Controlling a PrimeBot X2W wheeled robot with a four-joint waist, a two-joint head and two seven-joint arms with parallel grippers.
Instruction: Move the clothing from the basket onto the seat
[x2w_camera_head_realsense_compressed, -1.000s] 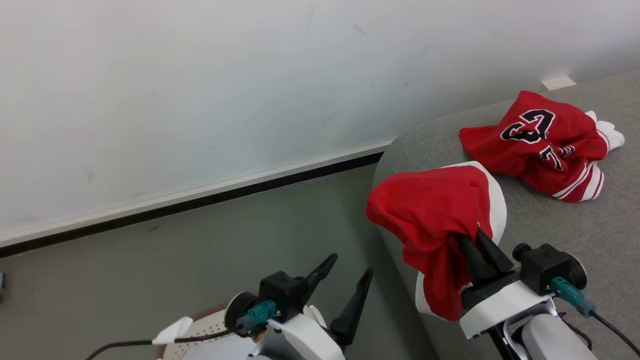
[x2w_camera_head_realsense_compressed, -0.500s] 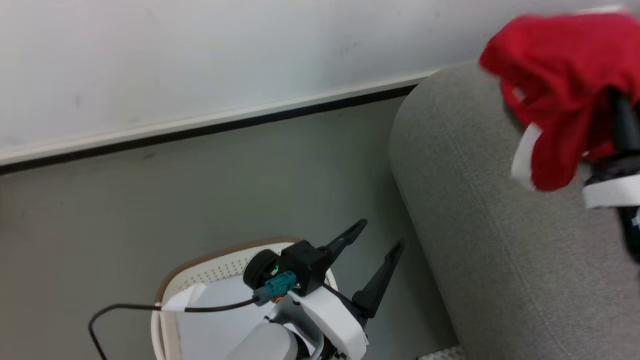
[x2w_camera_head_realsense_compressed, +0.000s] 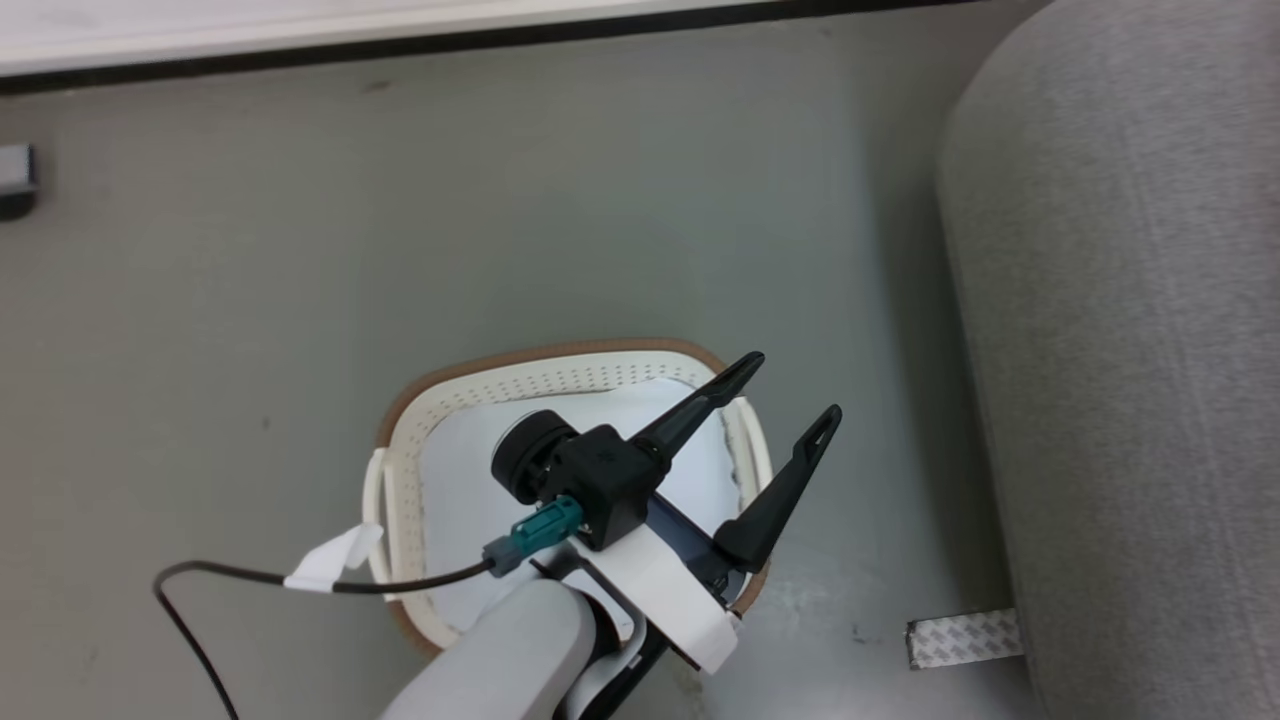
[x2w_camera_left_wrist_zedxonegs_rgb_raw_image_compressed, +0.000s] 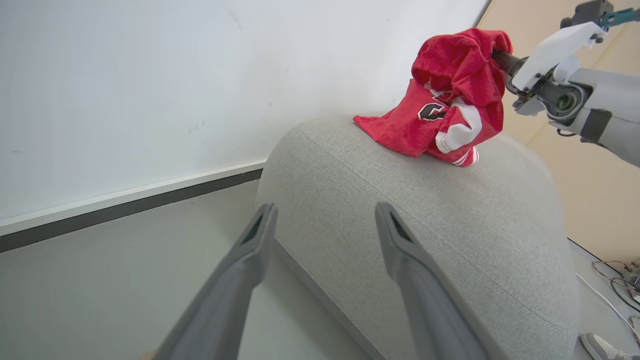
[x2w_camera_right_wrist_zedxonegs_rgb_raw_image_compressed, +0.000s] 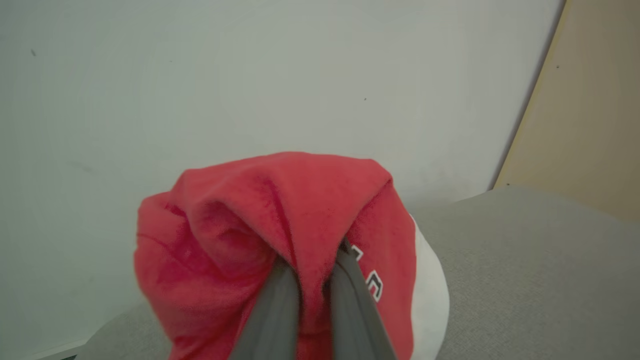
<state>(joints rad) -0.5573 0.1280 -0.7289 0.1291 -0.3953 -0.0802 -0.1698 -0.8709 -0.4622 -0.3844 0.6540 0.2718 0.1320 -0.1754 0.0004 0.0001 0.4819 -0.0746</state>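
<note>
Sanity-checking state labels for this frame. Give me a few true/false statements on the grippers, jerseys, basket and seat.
1. The left gripper is open and empty. True.
2. The right gripper is open. False: it is shut on a red jersey.
3. A second jersey lies on the seat. True.
4. The basket stands on the seat. False: it stands on the floor, beside the seat.
</note>
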